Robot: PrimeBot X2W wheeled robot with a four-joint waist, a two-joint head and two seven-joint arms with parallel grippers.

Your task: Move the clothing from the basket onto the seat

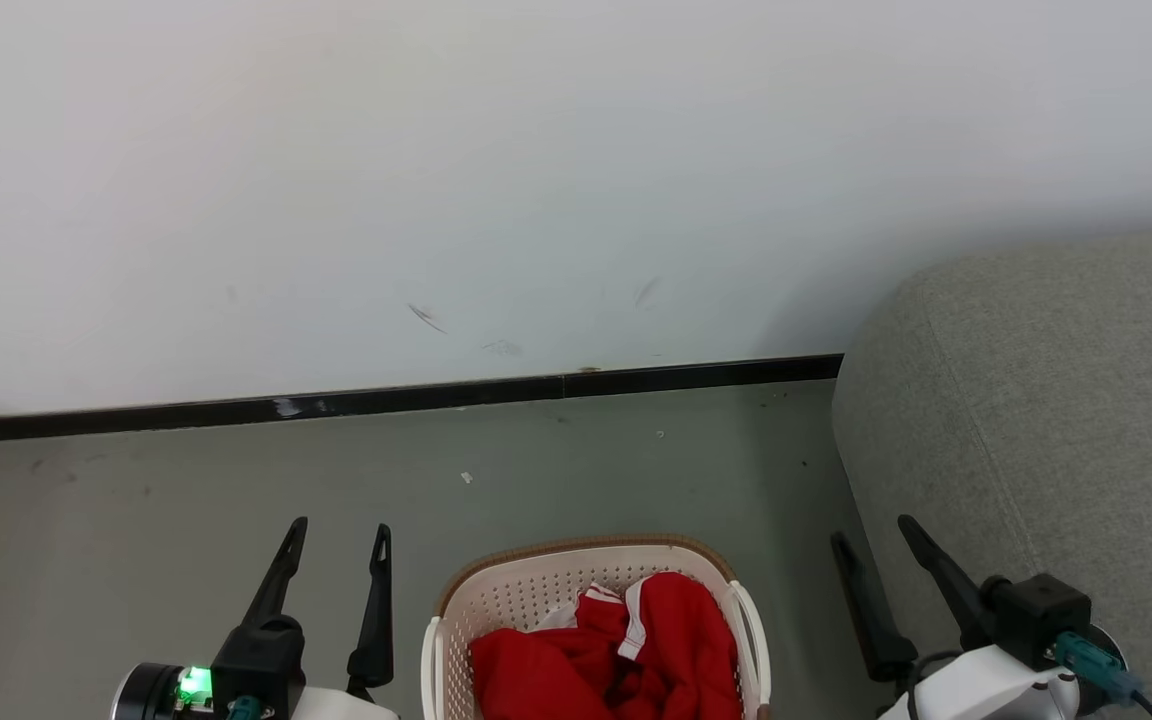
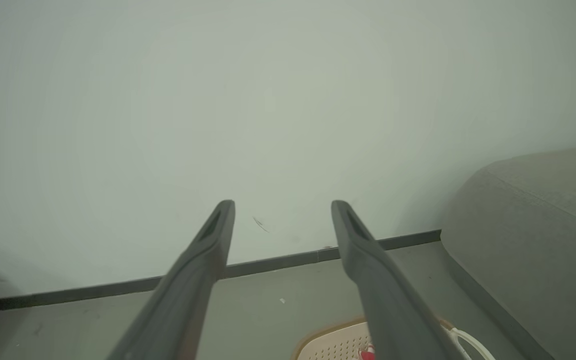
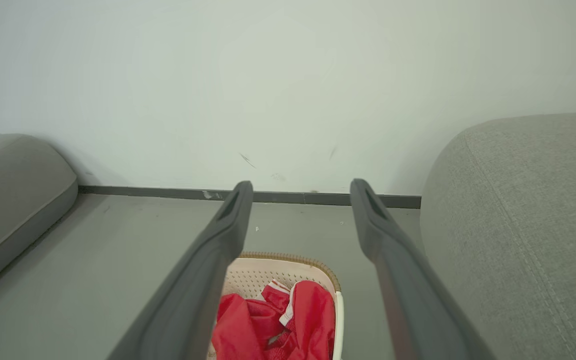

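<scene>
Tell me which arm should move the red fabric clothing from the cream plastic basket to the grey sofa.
Right, probably: both are open, but the right gripper sits beside the grey upholstered sofa; the left gripper is across the cream perforated basket.

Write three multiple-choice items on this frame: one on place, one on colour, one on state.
1. Where is the basket relative to the seat?
A. On top of it
B. On the floor, to its left in the head view
C. Behind it

2. What colour is the clothing?
A. Blue
B. Red with white trim
C. Grey

3. How are the left hand and right hand?
A. Both open, holding nothing
B. Left shut on cloth
C. Both shut

Key:
1 B: the basket stands on the floor beside the seat's side.
2 B: red fabric with white edging lies in the basket.
3 A: each hand's fingers are spread apart with nothing between them.
</scene>
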